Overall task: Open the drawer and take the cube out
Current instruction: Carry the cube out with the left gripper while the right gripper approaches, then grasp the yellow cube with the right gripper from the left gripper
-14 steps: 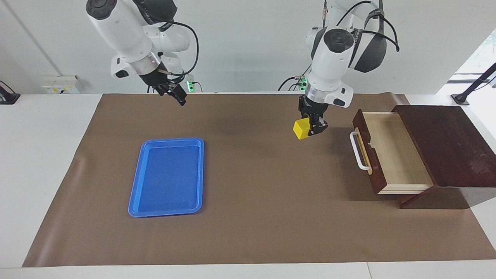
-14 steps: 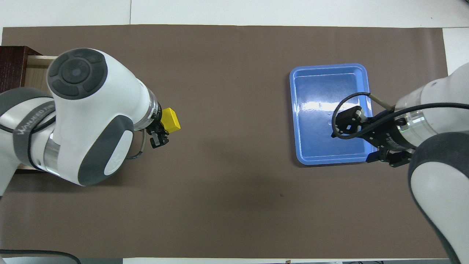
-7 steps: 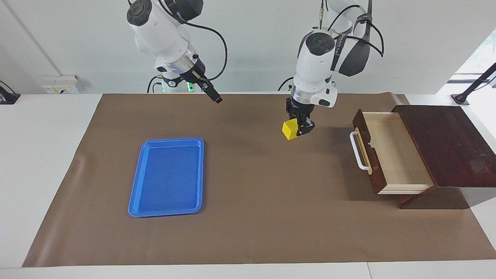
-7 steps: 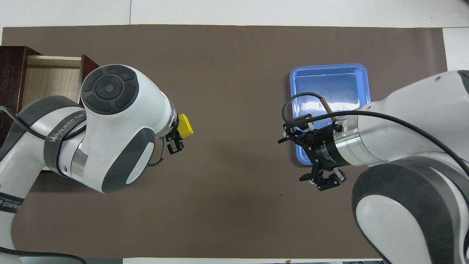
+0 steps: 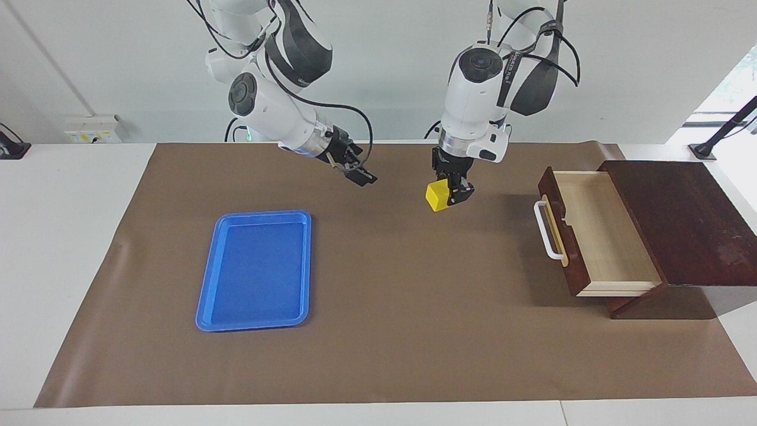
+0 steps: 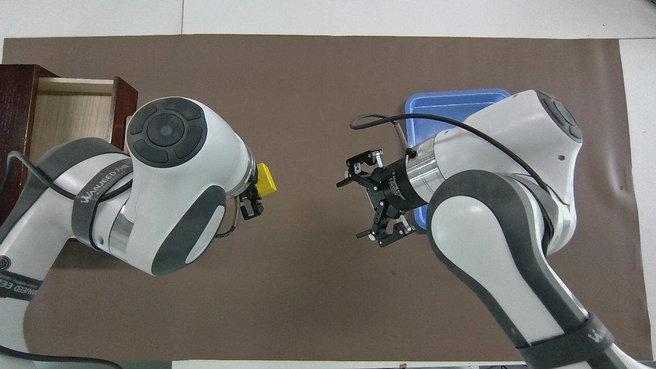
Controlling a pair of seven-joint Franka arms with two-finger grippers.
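Right now my left claw (image 5: 445,197) is up in the air over the brown mat (image 5: 378,331), near the middle of the table (image 5: 59,236). It is pinched tight on the little yellow cube (image 5: 437,196). The cube hangs tilted, with one corner pointing down at the mat and one flat face turned toward my right arm's end of the table. A cube has no long side, so I cannot name one for it. It touches nothing but my claw.

My right claw (image 6: 365,202) is also up in the air over the mat, close to the cube but not touching it. Its two fingers (image 6: 353,170) are spread wide apart and hold nothing. It points sideways at the cube.

The drawer (image 5: 597,234) is pulled out of its dark wooden box (image 5: 686,219) at my left arm's end of the table. Its long side runs nearer to farther from me. Its front, with the white handle (image 5: 545,231), faces the middle of the table. I can see the pale wood floor inside it.

A blue tray (image 5: 255,270) lies flat on the mat toward my right arm's end, farther from me than my claws are. Its long side runs nearer to farther too.
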